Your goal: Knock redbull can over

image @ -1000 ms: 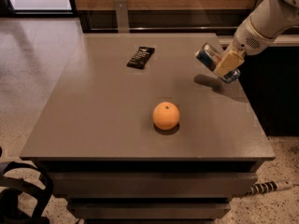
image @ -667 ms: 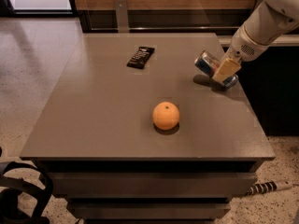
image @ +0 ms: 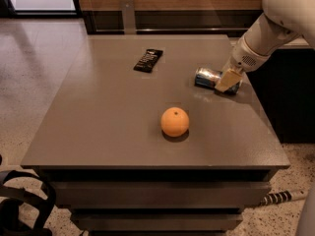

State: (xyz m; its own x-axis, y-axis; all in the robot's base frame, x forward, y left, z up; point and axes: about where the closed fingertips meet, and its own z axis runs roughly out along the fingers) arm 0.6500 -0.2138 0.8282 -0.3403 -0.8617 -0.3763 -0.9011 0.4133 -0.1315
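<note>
The redbull can, blue and silver, lies on its side on the grey table near the right edge, its silver top pointing left. My gripper reaches in from the upper right on a white arm. Its tan fingers rest over the right end of the can and partly hide that end. An orange sits in the middle of the table, in front and to the left of the can.
A black candy bar wrapper lies at the back middle of the table. A dark counter stands to the right of the table. A black bag sits on the floor at lower left.
The can was tilted under the gripper and has dropped flat onto its side. The gripper has moved down and slightly left with it.
</note>
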